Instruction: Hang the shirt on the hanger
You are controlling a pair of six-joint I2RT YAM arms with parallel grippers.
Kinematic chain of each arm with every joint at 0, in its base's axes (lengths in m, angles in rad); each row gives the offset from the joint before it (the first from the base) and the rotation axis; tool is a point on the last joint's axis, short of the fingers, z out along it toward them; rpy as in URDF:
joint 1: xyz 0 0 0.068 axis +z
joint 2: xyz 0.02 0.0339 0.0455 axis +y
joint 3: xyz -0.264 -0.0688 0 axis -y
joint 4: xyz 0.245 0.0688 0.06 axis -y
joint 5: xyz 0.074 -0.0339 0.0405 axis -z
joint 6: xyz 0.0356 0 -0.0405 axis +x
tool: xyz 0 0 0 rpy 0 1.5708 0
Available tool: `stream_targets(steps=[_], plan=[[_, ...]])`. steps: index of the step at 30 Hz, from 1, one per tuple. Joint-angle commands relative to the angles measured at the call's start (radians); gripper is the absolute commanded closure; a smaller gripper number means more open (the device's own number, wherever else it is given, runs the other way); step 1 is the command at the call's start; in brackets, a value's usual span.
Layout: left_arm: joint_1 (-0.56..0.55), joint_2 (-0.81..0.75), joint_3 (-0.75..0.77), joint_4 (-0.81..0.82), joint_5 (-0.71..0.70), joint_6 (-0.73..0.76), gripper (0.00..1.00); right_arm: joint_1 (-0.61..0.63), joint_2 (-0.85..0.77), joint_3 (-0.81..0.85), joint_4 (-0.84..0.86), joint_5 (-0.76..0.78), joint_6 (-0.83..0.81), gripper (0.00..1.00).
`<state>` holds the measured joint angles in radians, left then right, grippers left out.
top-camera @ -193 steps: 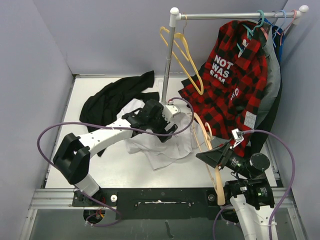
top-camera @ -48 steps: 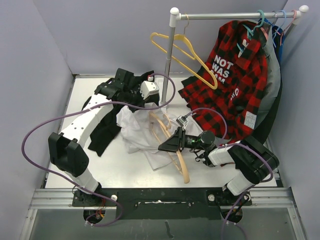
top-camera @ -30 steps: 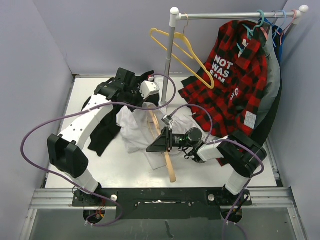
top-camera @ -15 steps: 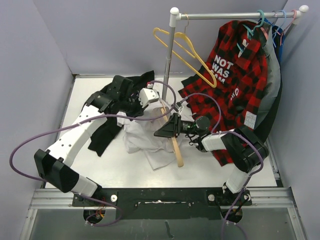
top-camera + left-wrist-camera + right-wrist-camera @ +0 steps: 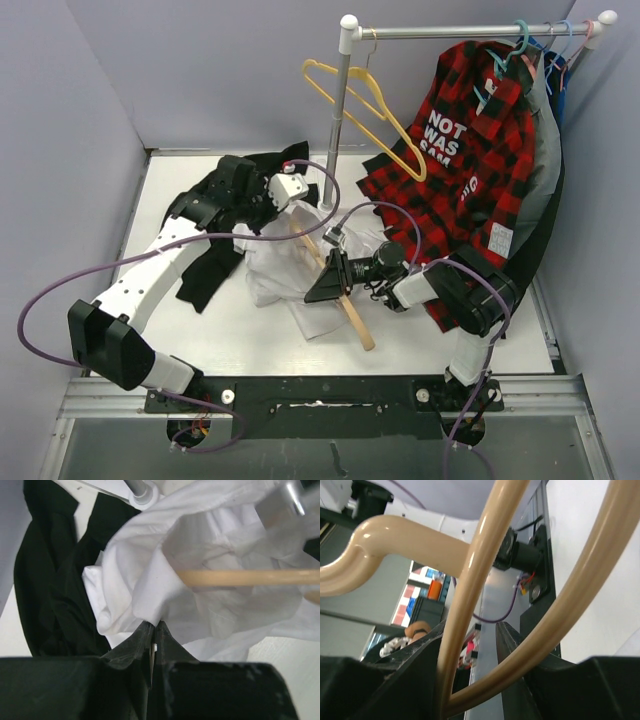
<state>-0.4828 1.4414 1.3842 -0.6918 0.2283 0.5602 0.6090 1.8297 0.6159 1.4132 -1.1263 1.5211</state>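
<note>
White tabletop (image 5: pixel 250 345) | my left gripper (image 5: pixel 153 628) pinches shut on a fold of the thin white collared shirt (image 5: pixel 272 268), heaped mid-table | right gripper (image 5: pixel 470 642) clamps the pale tan curved-hook hanger (image 5: pixel 352 315), one arm against cloth | I should lift the fold open, then slide slowly

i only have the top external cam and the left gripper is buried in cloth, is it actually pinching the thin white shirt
Observer: Yes. The left wrist view shows the left gripper shut on a fold of the thin white shirt.
Operator: is the hanger inside the shirt yet
Observer: Partly, it seems. In that view one arm of the pale tan hanger crosses a hollow in the bunched shirt, and its end is hidden behind a white fold.
Operator: how is the right gripper holding it
Observer: The right wrist view shows the right gripper closed on the hanger, with a tan rod running down between its black fingers.
</note>
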Motion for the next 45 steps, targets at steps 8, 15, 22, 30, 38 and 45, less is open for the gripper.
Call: stream_targets(steps=[8,15,22,30,38,45], plan=[[0.023,0.008,-0.002,0.118,0.135,0.029,0.97,-0.006,0.028,0.122,0.072,-0.097,-0.017,1.00],[0.068,0.006,-0.065,0.140,0.155,0.074,0.83,-0.006,0.060,0.217,0.073,-0.118,0.053,1.00],[0.138,-0.001,-0.038,0.213,0.132,0.086,0.36,0.011,0.066,0.177,0.074,-0.109,0.050,1.00],[0.383,-0.046,-0.103,0.189,0.891,0.350,0.27,0.043,0.100,0.177,0.074,-0.085,0.039,1.00],[0.400,0.249,0.178,-0.587,1.080,1.123,0.30,0.053,0.123,0.186,0.074,-0.063,0.043,1.00],[0.397,0.492,0.370,-1.035,1.022,1.621,0.33,0.056,0.105,0.179,0.074,-0.051,0.039,1.00]])
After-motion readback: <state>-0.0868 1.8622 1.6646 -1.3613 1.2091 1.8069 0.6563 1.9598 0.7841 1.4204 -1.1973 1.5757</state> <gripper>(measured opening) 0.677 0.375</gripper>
